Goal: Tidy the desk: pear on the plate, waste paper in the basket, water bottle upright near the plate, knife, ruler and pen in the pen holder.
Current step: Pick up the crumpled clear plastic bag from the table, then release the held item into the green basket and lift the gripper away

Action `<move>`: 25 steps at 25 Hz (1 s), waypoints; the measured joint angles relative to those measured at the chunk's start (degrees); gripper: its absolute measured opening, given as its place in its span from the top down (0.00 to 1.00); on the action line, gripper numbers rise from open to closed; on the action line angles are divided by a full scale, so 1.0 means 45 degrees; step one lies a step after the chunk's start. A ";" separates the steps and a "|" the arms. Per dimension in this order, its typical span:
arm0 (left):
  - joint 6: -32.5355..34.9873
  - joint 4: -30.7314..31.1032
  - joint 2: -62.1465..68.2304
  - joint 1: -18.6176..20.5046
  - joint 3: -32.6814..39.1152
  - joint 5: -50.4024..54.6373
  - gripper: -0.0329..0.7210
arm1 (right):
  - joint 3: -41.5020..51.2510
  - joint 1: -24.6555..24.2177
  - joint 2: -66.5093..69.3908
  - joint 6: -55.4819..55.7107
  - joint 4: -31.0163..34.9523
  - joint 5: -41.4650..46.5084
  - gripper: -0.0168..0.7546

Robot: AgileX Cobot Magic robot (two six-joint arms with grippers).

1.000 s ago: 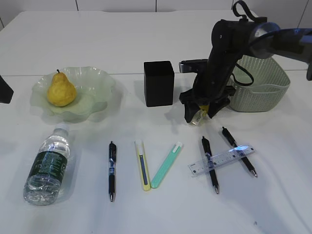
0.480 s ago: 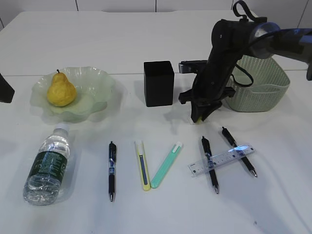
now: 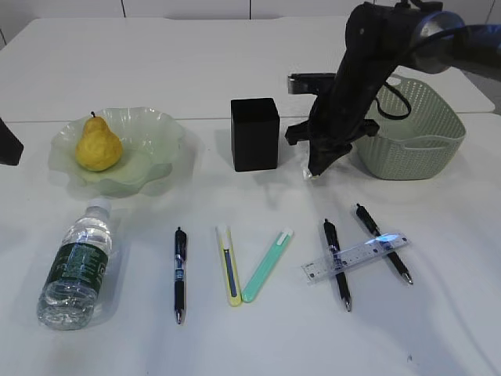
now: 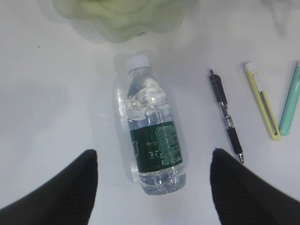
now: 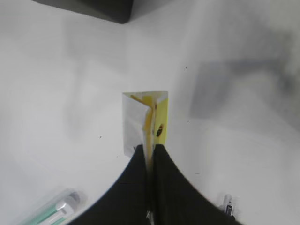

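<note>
One second back, right end effector (image 3: 316,171) spread wide around the waste paper (image 5: 145,123) on the counter (image 3: 235,63); now pressed together, pinching that wad flat, lifted clear, nearly straight up; paper right of the pen holder (image 3: 254,134), long axis in line with the fingers, pointing down at the counter; left end effector (image 4: 152,187) spread, above the lying water bottle (image 4: 152,136), cap toward the plate (image 4: 122,16).

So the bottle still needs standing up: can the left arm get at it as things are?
Probably yes: the left jaws stand open right above the bottle, which lies alone on the desk, with the pen well aside.
</note>
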 joint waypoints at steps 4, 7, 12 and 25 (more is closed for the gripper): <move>0.0000 0.0000 0.0000 0.0000 0.0000 0.0000 0.26 | 0.0000 0.0000 -0.0588 0.0000 0.0000 0.0028 0.99; 0.0000 0.0000 0.0000 0.0000 0.0000 0.0000 0.26 | 0.0000 0.0000 -0.1093 -0.0021 -0.0206 0.0034 0.99; 0.0000 0.0000 0.0000 0.0000 0.0000 0.0000 0.26 | 0.0000 -0.0444 -0.1927 -0.0021 -0.0754 0.0111 0.99; 0.0000 0.0000 0.0000 0.0000 0.0000 0.0000 0.26 | -0.0014 -0.3413 -0.2198 0.0753 -0.0974 -0.0753 0.99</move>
